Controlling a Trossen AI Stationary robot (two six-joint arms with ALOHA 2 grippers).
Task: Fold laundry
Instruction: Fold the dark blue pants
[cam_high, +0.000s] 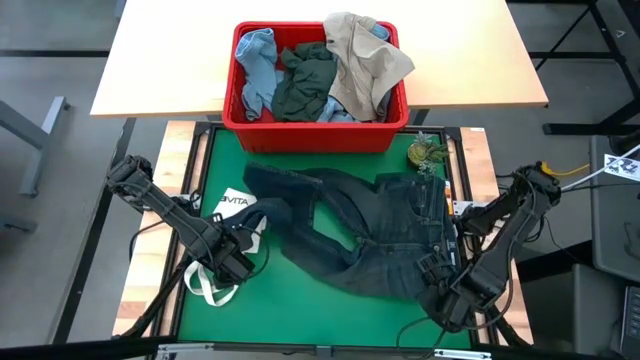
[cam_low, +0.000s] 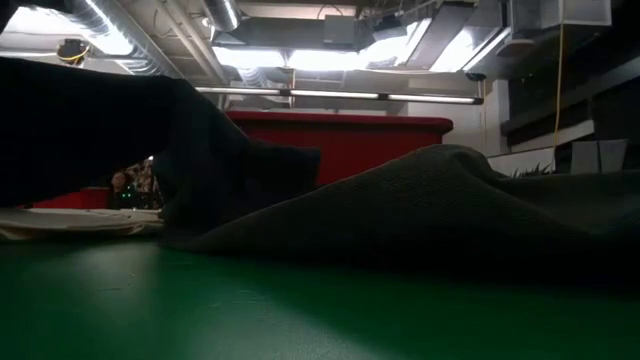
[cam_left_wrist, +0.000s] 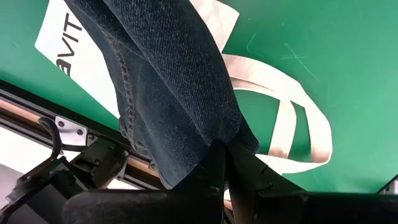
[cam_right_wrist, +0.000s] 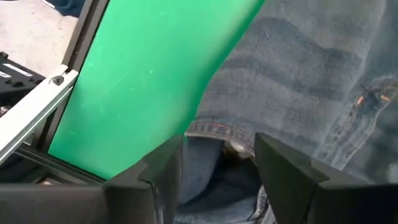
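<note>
Dark navy jeans (cam_high: 360, 240) lie spread on the green mat (cam_high: 300, 320), waist toward the right and legs reaching left. In the low view the jeans (cam_low: 450, 210) stretch across the middle. My left gripper (cam_high: 243, 262) is shut on the end of one leg, over a white tote bag (cam_left_wrist: 62, 56). My right gripper (cam_right_wrist: 217, 165) stands open over the waistband (cam_right_wrist: 211, 129), one finger on either side of the button area; whether it touches the cloth I cannot tell. More laundry fills a red bin (cam_high: 315, 135): a beige piece (cam_high: 365, 60), a light blue piece (cam_high: 255, 65) and a dark green piece (cam_high: 305, 80). My left gripper pinches the hem end of one jeans leg (cam_left_wrist: 205, 146) between its two shut fingers, coming from above and pointing down. The leg runs away from the fingers across the tote bag, with the held end raised off the mat.
The tote bag's loop handles (cam_left_wrist: 292, 124) lie on the mat under my left gripper. The red bin stands at the mat's far edge, with a small greenish object (cam_high: 427, 152) beside it at the far right. Bare mat shows along the near edge.
</note>
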